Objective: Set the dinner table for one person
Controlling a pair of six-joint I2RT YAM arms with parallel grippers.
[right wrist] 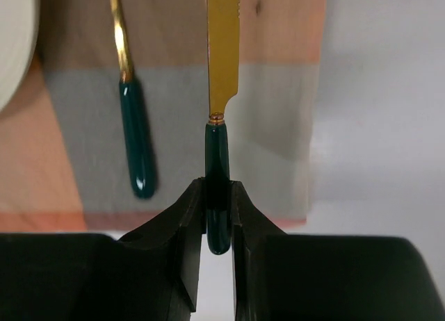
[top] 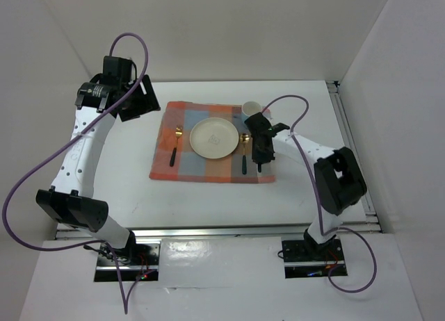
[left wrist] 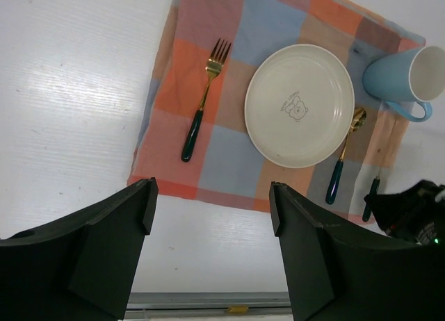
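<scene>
The white dinner table carries a checked cloth mat. On the mat lie a white plate, a gold fork with a dark green handle to the plate's left, and a matching spoon to its right. A light blue mug stands at the mat's far right corner. My right gripper is shut on the green handle of a gold knife, low over the mat's right edge beside the spoon. My left gripper is open and empty, held high above the table's left side.
Metal rails run along the table's right and near edges. White walls enclose the back and sides. The right arm's elbow hangs over the table's right side. In the left wrist view the mug sits to the right of the plate.
</scene>
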